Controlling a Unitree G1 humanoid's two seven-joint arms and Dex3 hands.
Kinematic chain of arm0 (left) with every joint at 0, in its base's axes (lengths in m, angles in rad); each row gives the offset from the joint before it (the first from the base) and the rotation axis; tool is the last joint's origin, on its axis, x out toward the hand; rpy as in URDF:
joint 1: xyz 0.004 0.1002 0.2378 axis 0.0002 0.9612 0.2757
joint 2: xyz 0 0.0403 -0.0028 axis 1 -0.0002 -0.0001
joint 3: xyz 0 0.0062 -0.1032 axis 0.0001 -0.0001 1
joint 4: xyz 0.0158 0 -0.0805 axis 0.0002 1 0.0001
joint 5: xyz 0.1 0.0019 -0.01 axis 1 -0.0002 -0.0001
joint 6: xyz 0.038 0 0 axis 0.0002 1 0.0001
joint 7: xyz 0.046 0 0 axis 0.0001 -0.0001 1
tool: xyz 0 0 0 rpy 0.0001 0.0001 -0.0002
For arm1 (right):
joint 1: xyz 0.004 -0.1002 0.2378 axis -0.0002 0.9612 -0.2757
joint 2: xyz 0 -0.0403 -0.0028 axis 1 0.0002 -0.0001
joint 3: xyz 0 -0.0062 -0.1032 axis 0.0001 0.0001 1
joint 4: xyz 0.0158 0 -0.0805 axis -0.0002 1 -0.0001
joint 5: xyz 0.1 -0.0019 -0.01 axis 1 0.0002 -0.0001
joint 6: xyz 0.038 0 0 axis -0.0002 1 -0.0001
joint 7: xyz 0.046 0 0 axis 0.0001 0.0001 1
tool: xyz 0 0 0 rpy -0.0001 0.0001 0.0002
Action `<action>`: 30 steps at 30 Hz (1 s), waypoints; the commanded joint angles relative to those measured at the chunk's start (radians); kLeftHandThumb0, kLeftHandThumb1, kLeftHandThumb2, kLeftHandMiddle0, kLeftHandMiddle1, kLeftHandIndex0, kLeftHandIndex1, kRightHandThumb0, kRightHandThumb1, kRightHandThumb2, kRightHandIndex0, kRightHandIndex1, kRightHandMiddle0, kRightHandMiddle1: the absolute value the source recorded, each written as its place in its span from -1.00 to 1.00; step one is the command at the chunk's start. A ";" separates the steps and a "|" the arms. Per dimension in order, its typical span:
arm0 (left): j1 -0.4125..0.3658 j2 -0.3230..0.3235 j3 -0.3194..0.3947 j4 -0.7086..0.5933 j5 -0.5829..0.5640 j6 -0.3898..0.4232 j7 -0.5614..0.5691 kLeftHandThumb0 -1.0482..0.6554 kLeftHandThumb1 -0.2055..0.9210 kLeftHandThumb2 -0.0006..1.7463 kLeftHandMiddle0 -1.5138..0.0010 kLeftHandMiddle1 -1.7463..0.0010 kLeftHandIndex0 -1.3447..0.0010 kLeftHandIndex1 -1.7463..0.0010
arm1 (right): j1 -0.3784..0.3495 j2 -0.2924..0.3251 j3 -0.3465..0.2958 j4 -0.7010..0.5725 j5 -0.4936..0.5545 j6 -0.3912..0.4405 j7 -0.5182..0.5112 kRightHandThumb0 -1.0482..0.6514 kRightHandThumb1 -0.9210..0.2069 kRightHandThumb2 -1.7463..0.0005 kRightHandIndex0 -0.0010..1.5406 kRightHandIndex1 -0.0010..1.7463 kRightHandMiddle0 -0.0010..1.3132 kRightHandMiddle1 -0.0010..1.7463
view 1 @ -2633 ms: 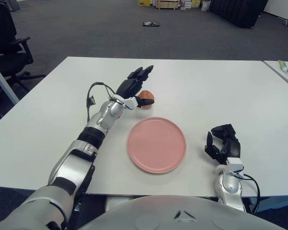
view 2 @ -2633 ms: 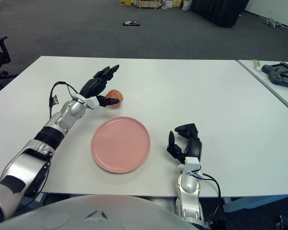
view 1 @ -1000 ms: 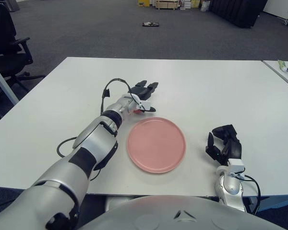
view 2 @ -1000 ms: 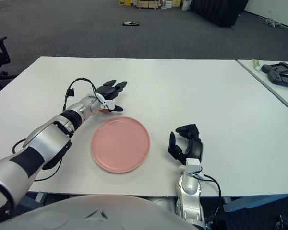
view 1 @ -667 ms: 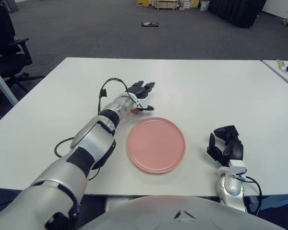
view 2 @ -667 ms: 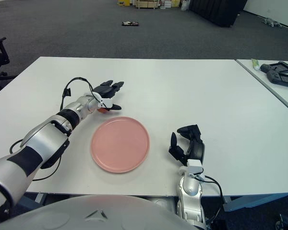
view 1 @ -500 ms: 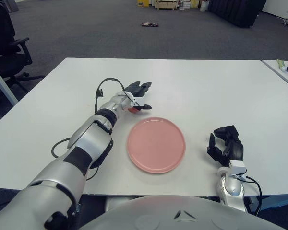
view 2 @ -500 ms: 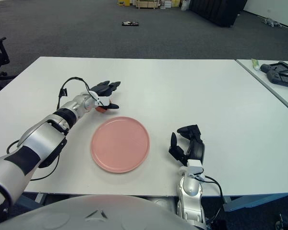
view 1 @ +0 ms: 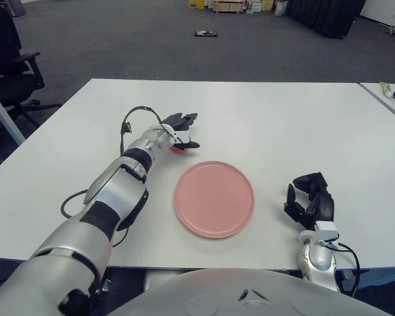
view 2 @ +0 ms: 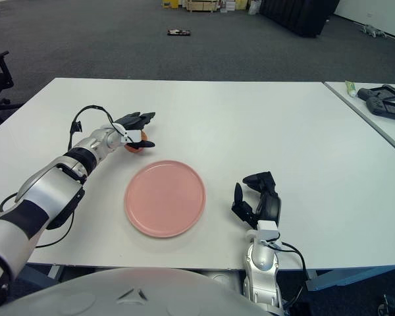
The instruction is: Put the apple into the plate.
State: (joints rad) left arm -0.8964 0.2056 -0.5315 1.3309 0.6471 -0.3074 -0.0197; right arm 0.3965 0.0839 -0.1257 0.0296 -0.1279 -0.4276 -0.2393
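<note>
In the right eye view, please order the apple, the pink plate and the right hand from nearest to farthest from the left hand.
1. apple: under the fingers of the left hand, far left.
2. pink plate: table centre.
3. right hand: right of the plate, near edge.

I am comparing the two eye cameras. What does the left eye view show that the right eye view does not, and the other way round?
Only the left eye view shows most of the black office chair at far left. The right eye view shows more of the black device on the neighbouring table at right. Both show the left hand around the apple behind the pink plate, the plate holding nothing, and the right hand idle to the plate's right.
</note>
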 commanded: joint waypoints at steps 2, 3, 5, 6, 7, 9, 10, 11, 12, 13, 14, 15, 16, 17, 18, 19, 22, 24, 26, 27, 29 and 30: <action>0.043 0.020 -0.012 0.016 0.015 0.018 -0.015 -0.86 0.89 -0.56 1.00 1.00 1.00 1.00 | 0.000 -0.012 -0.004 -0.001 0.006 -0.005 0.006 -0.23 -0.47 -0.08 -0.15 0.82 -0.42 1.00; 0.044 0.024 -0.013 0.015 0.016 0.016 -0.017 -0.86 0.90 -0.56 1.00 1.00 1.00 1.00 | 0.000 -0.012 -0.004 -0.001 0.007 -0.004 0.007 -0.23 -0.46 -0.08 -0.15 0.82 -0.41 1.00; 0.044 0.030 -0.015 0.013 0.016 0.013 -0.022 -0.85 0.90 -0.56 1.00 1.00 1.00 1.00 | 0.000 -0.013 -0.004 -0.002 0.009 -0.004 0.008 -0.23 -0.46 -0.08 -0.16 0.82 -0.41 1.00; 0.044 0.032 -0.016 0.013 0.016 0.012 -0.024 -0.85 0.90 -0.56 1.00 1.00 1.00 1.00 | 0.001 -0.013 -0.004 -0.002 0.010 -0.004 0.009 -0.23 -0.46 -0.08 -0.17 0.81 -0.41 1.00; 0.045 0.035 -0.017 0.012 0.016 0.012 -0.028 -0.84 0.90 -0.56 1.00 1.00 1.00 1.00 | 0.001 -0.013 -0.005 -0.002 0.010 -0.004 0.008 -0.23 -0.46 -0.08 -0.17 0.81 -0.41 1.00; 0.045 0.040 -0.020 0.011 0.018 0.014 -0.034 -0.83 0.90 -0.56 1.00 1.00 0.98 0.99 | 0.001 -0.012 -0.005 -0.003 0.011 -0.004 0.007 -0.23 -0.46 -0.08 -0.18 0.81 -0.42 1.00; 0.045 0.043 -0.022 0.010 0.019 0.015 -0.036 -0.83 0.90 -0.56 1.00 1.00 0.97 0.99 | 0.001 -0.012 -0.005 -0.003 0.011 -0.004 0.007 -0.23 -0.47 -0.08 -0.19 0.81 -0.42 1.00; 0.045 0.045 -0.025 0.009 0.022 0.017 -0.037 -0.82 0.90 -0.56 1.00 1.00 0.96 0.98 | 0.000 -0.012 -0.006 -0.003 0.011 -0.003 0.006 -0.23 -0.47 -0.07 -0.19 0.81 -0.42 1.00; 0.045 0.047 -0.028 0.009 0.024 0.018 -0.039 -0.82 0.89 -0.56 1.00 1.00 0.95 0.97 | 0.000 -0.012 -0.006 -0.003 0.011 -0.002 0.006 -0.23 -0.47 -0.07 -0.20 0.81 -0.42 1.00; 0.046 0.050 -0.031 0.008 0.026 0.018 -0.041 -0.82 0.89 -0.56 1.00 1.00 0.95 0.97 | 0.000 -0.011 -0.007 -0.003 0.011 0.000 0.005 -0.23 -0.47 -0.07 -0.20 0.81 -0.42 1.00; 0.046 0.052 -0.033 0.007 0.027 0.019 -0.042 -0.81 0.87 -0.54 1.00 1.00 0.96 0.94 | 0.000 -0.011 -0.007 -0.004 0.010 0.001 0.004 -0.23 -0.47 -0.07 -0.21 0.81 -0.42 1.00; 0.047 0.054 -0.035 0.007 0.027 0.018 -0.044 -0.81 0.85 -0.51 1.00 1.00 0.97 0.90 | 0.000 -0.010 -0.007 -0.004 0.011 0.003 0.004 -0.23 -0.47 -0.07 -0.21 0.81 -0.42 1.00; 0.048 0.056 -0.036 0.006 0.027 0.018 -0.045 -0.81 0.83 -0.50 1.00 1.00 0.98 0.87 | 0.000 -0.009 -0.007 -0.005 0.012 0.004 0.004 -0.23 -0.47 -0.07 -0.22 0.80 -0.42 1.00; 0.049 0.059 -0.037 0.005 0.027 0.017 -0.046 -0.81 0.82 -0.49 1.00 1.00 0.99 0.86 | -0.001 -0.008 -0.007 -0.005 0.014 0.005 0.005 -0.23 -0.47 -0.07 -0.22 0.80 -0.42 1.00; 0.050 0.062 -0.039 0.004 0.028 0.017 -0.048 -0.81 0.81 -0.48 0.99 1.00 0.99 0.83 | -0.001 -0.007 -0.007 -0.005 0.018 0.006 0.006 -0.23 -0.48 -0.07 -0.22 0.80 -0.42 1.00; 0.052 0.064 -0.040 0.003 0.029 0.018 -0.048 -0.81 0.81 -0.48 0.99 1.00 0.99 0.82 | -0.002 -0.006 -0.008 -0.005 0.020 0.007 0.007 -0.23 -0.48 -0.07 -0.22 0.80 -0.42 1.00; 0.056 0.070 -0.043 0.001 0.030 0.018 -0.051 -0.80 0.80 -0.46 1.00 1.00 1.00 0.80 | -0.005 -0.006 -0.008 -0.005 0.024 0.015 0.008 -0.23 -0.48 -0.06 -0.22 0.80 -0.42 1.00; 0.058 0.073 -0.043 -0.001 0.029 0.017 -0.053 -0.79 0.79 -0.46 1.00 1.00 1.00 0.79 | -0.005 -0.006 -0.008 -0.006 0.026 0.018 0.009 -0.23 -0.48 -0.06 -0.22 0.80 -0.43 1.00; 0.063 0.077 -0.042 -0.002 0.026 0.016 -0.057 -0.79 0.78 -0.46 0.99 1.00 1.00 0.79 | -0.007 -0.006 -0.009 -0.006 0.025 0.020 0.006 -0.23 -0.48 -0.06 -0.22 0.79 -0.43 1.00; 0.064 0.078 -0.041 -0.002 0.024 0.017 -0.059 -0.77 0.75 -0.43 0.99 0.99 1.00 0.78 | -0.008 -0.007 -0.009 -0.006 0.025 0.021 0.004 -0.23 -0.48 -0.06 -0.22 0.79 -0.43 1.00; 0.069 0.080 -0.039 -0.003 0.021 0.016 -0.060 -0.75 0.70 -0.40 0.98 0.99 1.00 0.77 | -0.009 -0.007 -0.009 -0.006 0.023 0.021 0.002 -0.23 -0.49 -0.06 -0.22 0.78 -0.43 1.00; 0.072 0.080 -0.036 -0.004 0.018 0.016 -0.060 -0.74 0.68 -0.38 0.98 0.99 1.00 0.77 | -0.009 -0.007 -0.009 -0.006 0.022 0.019 0.001 -0.23 -0.49 -0.06 -0.22 0.78 -0.43 1.00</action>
State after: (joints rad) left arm -0.8625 0.2832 -0.5615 1.3171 0.6569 -0.2969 -0.0481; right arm 0.3994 0.0772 -0.1287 0.0266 -0.1079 -0.4205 -0.2322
